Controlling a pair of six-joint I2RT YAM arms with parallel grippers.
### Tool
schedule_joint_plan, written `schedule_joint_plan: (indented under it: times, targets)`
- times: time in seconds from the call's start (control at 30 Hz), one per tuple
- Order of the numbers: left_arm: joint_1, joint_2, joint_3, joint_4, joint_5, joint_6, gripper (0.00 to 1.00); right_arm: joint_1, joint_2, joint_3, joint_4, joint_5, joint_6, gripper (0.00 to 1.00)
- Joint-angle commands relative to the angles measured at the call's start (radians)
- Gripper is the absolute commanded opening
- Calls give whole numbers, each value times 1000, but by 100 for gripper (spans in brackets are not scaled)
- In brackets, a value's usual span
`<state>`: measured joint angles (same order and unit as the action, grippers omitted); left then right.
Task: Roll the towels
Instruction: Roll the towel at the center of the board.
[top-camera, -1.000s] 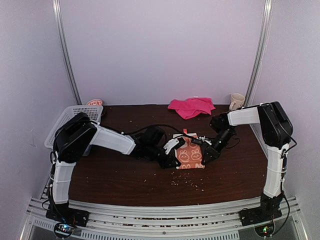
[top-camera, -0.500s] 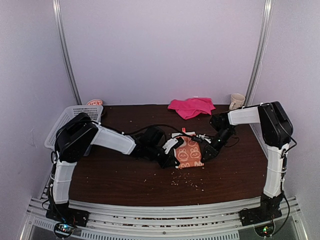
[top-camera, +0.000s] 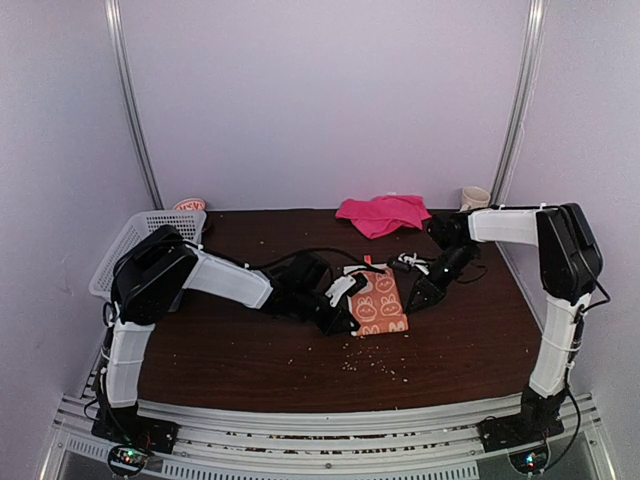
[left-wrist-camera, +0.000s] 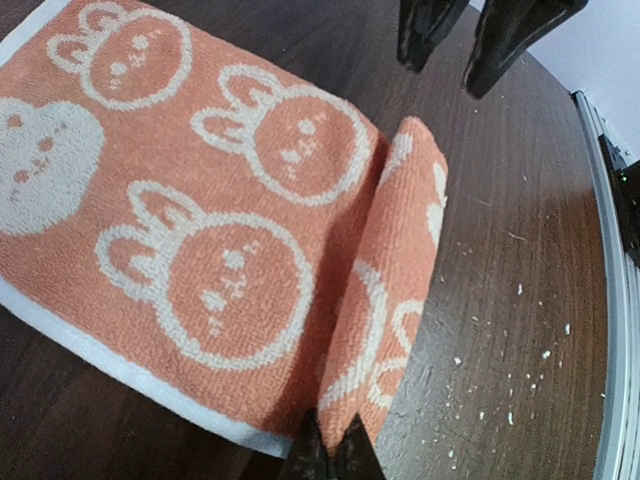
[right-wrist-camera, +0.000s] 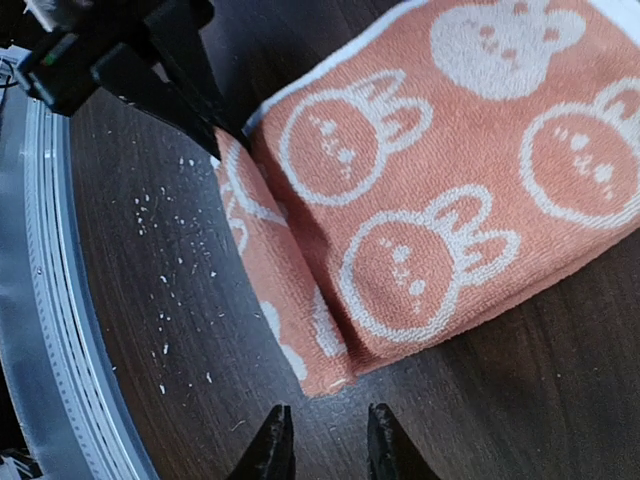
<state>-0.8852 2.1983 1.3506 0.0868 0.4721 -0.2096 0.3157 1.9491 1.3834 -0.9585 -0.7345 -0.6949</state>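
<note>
White-shelled arms (top-camera: 225, 278); black joints (top-camera: 150, 275) and cables (top-camera: 310, 251); black jaws.

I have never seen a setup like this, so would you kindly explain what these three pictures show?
This is a robot with a left arm and a right arm, bolted at the near edge of a brown table. The wide picture comes from a fixed camera above and behind them. The two close-ups come from cameras on the wrists, each looking past its own gripper. An orange towel with bunny faces lies mid-table, and a pink towel lies at the back. A white basket stands at the far left and a mug at the far right. The left gripper pinches a folded-over edge of the orange towel. The right gripper is open just off the towel, holding nothing.
</note>
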Motion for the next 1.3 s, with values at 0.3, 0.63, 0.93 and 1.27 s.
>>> schedule_joint_plan:
  times: [0.3, 0.63, 0.93, 1.27]
  targets:
    - [12, 39, 3, -24, -41, -17, 0, 45, 67, 91, -192, -209, -208, 9]
    - [12, 39, -1, -16, -37, -25, 0, 88, 147, 127, -85, -191, -69, 4]
    - [12, 39, 4, -19, -36, -24, 0, 85, 192, 116, -28, -163, 5, 3]
    - [13, 1, -17, 5, -57, -30, 19, 85, 218, 99, 12, -131, 48, 2]
